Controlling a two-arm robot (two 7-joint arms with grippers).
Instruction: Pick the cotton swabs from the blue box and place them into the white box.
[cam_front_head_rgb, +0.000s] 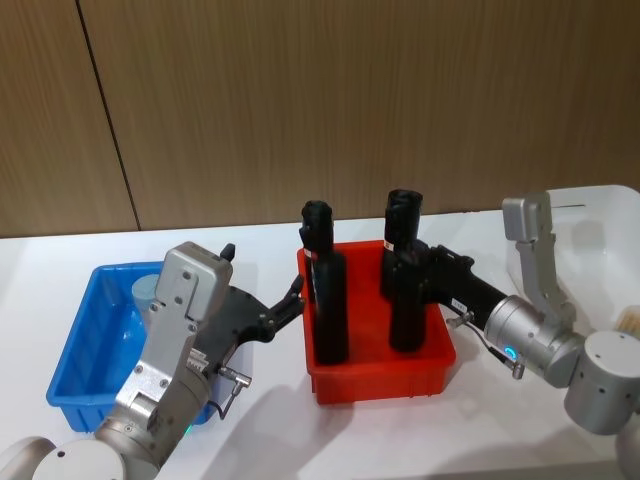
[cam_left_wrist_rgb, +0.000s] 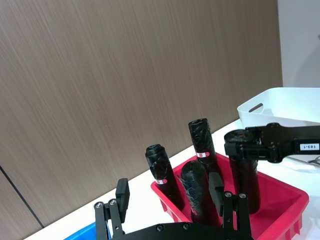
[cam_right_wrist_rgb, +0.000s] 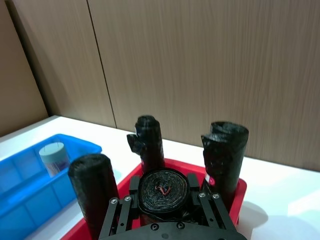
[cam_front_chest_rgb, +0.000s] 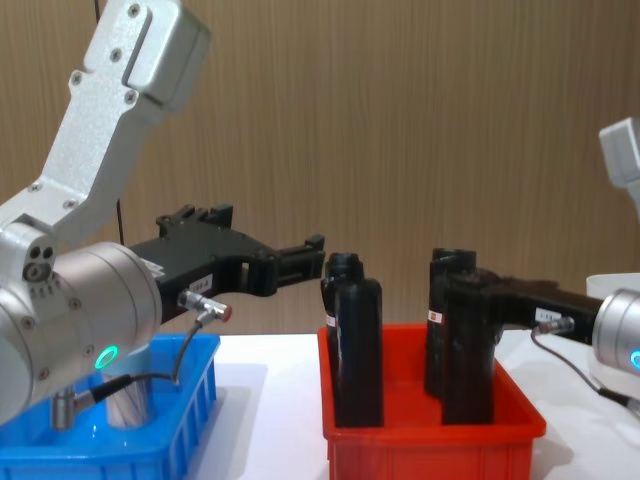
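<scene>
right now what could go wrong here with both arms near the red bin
The right pincer is shut on a black bottle in the red bin, not a cotton swab jar; lifting it moves the wrong item. The open left pincer hovers beside another black bottle and might topple it.

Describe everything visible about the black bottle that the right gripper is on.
The black bottle stands upright in the red bin, at its right side, in front of another black bottle. It is tall and dark, and looks wrapped in wrinkled black film; its top shows a coiled spiral with a small red mark. The right gripper is shut on its upper part from the right. Its base rests on the bin floor.
</scene>
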